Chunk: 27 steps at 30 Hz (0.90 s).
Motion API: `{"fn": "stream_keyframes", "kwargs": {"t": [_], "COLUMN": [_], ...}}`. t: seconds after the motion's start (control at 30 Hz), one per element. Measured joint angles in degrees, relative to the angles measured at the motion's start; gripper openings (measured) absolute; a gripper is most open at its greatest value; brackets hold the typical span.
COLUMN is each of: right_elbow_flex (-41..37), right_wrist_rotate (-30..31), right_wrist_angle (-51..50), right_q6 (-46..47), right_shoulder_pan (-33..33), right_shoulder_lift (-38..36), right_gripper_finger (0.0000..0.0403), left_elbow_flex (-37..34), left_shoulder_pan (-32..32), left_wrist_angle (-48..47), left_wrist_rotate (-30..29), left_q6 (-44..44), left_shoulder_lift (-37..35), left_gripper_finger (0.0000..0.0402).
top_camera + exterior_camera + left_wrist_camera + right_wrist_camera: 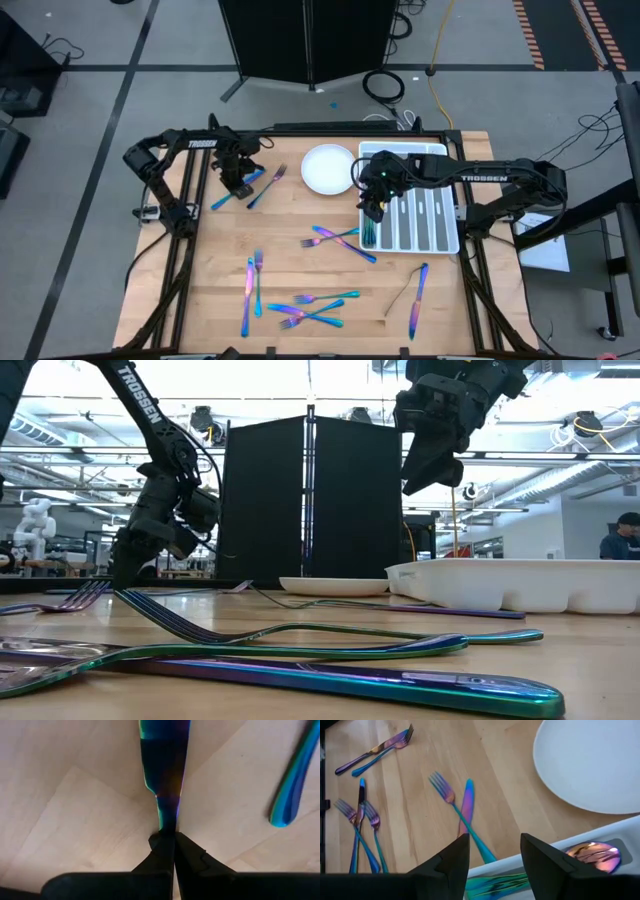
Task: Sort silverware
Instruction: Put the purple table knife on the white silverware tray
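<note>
Silverware lies scattered across the wooden tabletop [300,270], and we take it from the left side across. Our left gripper [236,183] sits low at the far left of the tabletop, its fingers [187,852] clenched on the narrow neck of a knife [165,765] that lies flat on the wood; a blue handle [292,795] rests just beside it, apart from the fingers. In the high view a fork [268,185] lies near that gripper too.

Toward the near edge we see two pieces [252,290] lying side by side, then a crossed cluster of forks [310,308]. Nearer the middle a fork [462,815] and a knife [466,807] cross each other. A round white plate [328,168] sits at the far side, between the two grippers.

Our right gripper [374,203] hangs above the left end of the white tray [435,215], its fingers [452,860] spread apart and holding nothing. Below them, the tray's nearest slot holds several teal pieces [495,882], and a spoon bowl [592,856] shows in a neighbouring compartment. One more knife [416,298] lies on the wood in front of the tray, near the right edge.
</note>
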Motion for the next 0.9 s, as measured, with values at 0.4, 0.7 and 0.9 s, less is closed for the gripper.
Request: {"fn": "stream_keyframes", "kwargs": {"t": [0.4,0.7,0.9], "right_elbow_flex": [0.0,0.0,0.0], "right_wrist_rotate": [0.0,0.0,0.0], "right_wrist_angle": [-0.2,-1.0,-1.1], "right_q6": [0.4,1.3,1.3], "right_shoulder_pan": [2.5,2.5,2.5], "right_shoulder_lift": [0.0,0.0,0.0], "right_gripper_finger": [0.0167,0.0167,0.0167], "left_elbow_flex": [-0.2,-0.1,0.0], "left_shoulder_pan": [1.4,1.4,1.3], "left_wrist_angle": [1.1,2.7,5.8], "left_wrist_rotate": [16.0,15.9,15.5], "left_q6": [3.4,-1.0,-7.1], "left_shoulder_lift": [0.2,0.1,0.0], "left_gripper_finger": [0.0004,0.0004,0.0004]}}
